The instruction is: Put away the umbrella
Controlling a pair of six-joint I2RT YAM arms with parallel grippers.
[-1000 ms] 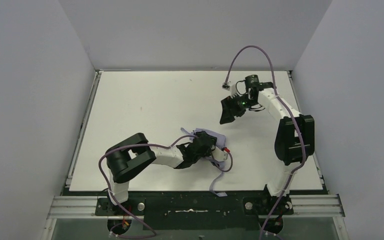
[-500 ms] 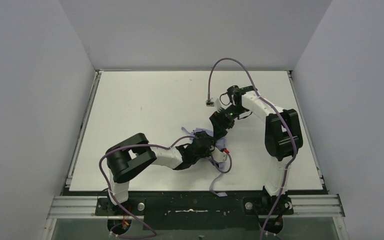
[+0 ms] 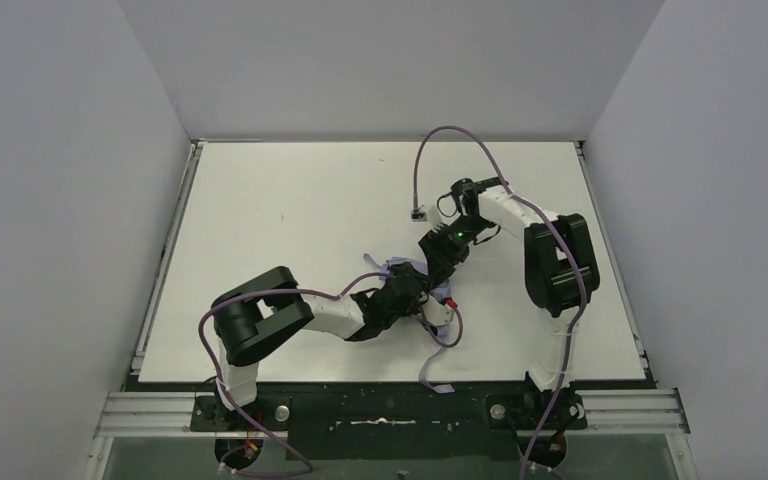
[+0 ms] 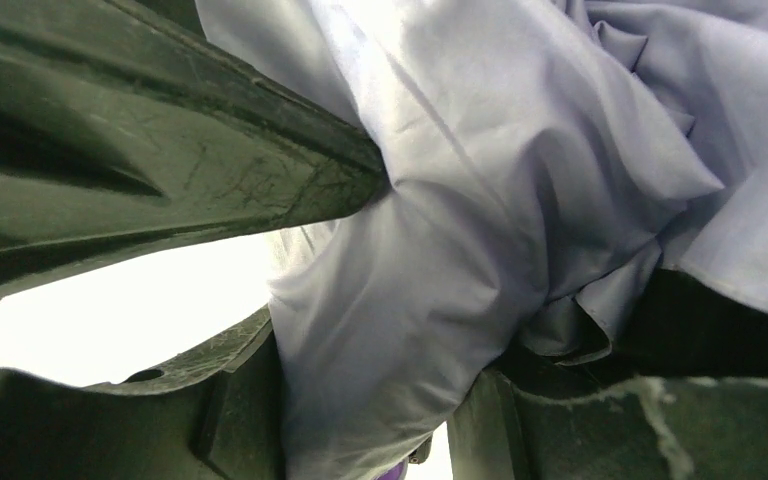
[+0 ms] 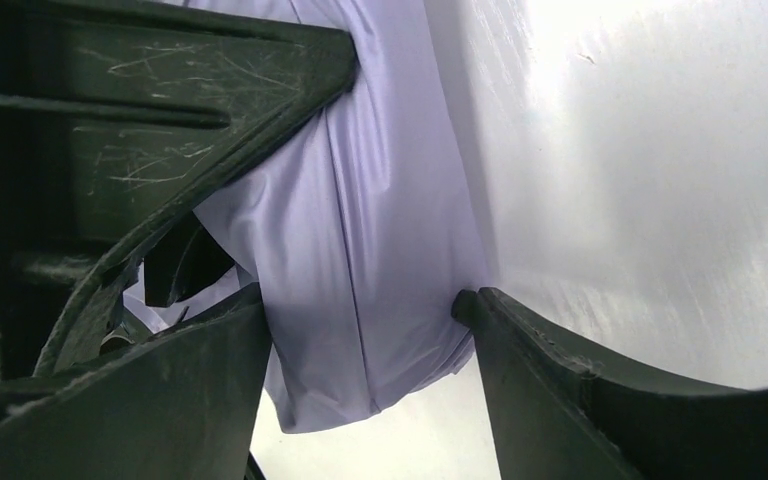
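Your right gripper has moved down a short way onto the umbrella, which lies mid-table toward the near edge. Its jaws stand part-open, straddling a fold but not yet pinching it. The left gripper is clamped on a bunched wad of canopy. The fabric is thin, smooth, slack lavender, heavily creased, so you likely have a second hold coming for gathering it.
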